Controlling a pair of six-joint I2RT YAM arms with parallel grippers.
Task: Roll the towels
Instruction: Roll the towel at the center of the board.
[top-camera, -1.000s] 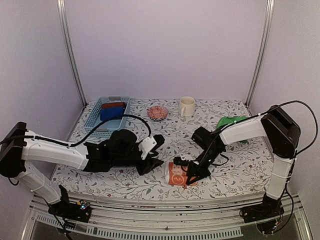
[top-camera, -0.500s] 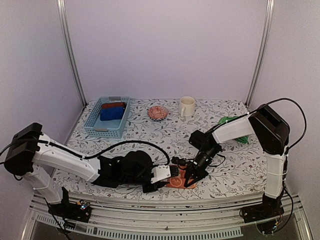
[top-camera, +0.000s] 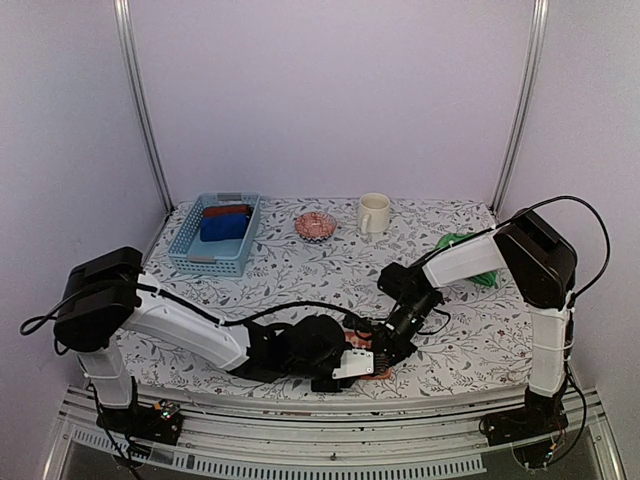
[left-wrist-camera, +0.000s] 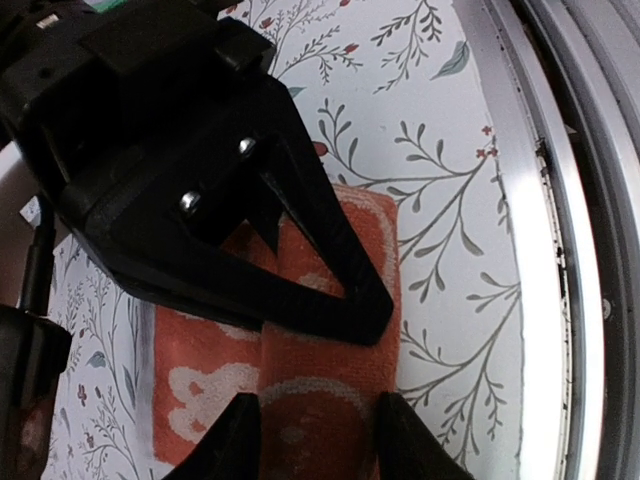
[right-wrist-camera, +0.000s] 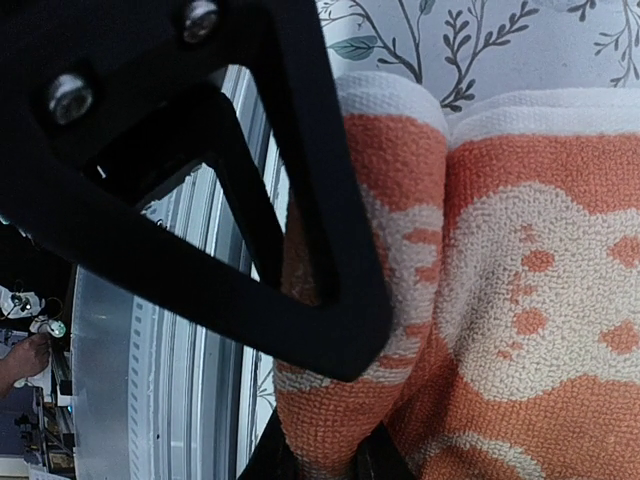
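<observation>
Orange towel (left-wrist-camera: 320, 400): lies at the near edge of the table (top-camera: 290, 280), between the two arms. It is partly rolled, with a thick ridge along its near edge and flat printed cloth beside it.

Left gripper (left-wrist-camera: 318, 445) straddles the ridge, fingertips (left-wrist-camera: 235, 440) at either flank. It is closing on the roll, likely to keep it tight.

Right gripper (right-wrist-camera: 325, 462) meets it from the opposite side. Its tips barely show at the bottom of its own view, close together with a fold nipped between them. It is clenched on the cloth, probably pinning the end so the roll cannot slacken.

The grippers work nearly touching, so a knock between fingers is the risk. The roll looks unfinished.

Green towel (top-camera: 458, 242): crumpled at far right, beneath the right arm, not yet rolled.

A basket (top-camera: 205, 262) stands far left, well apart.
</observation>
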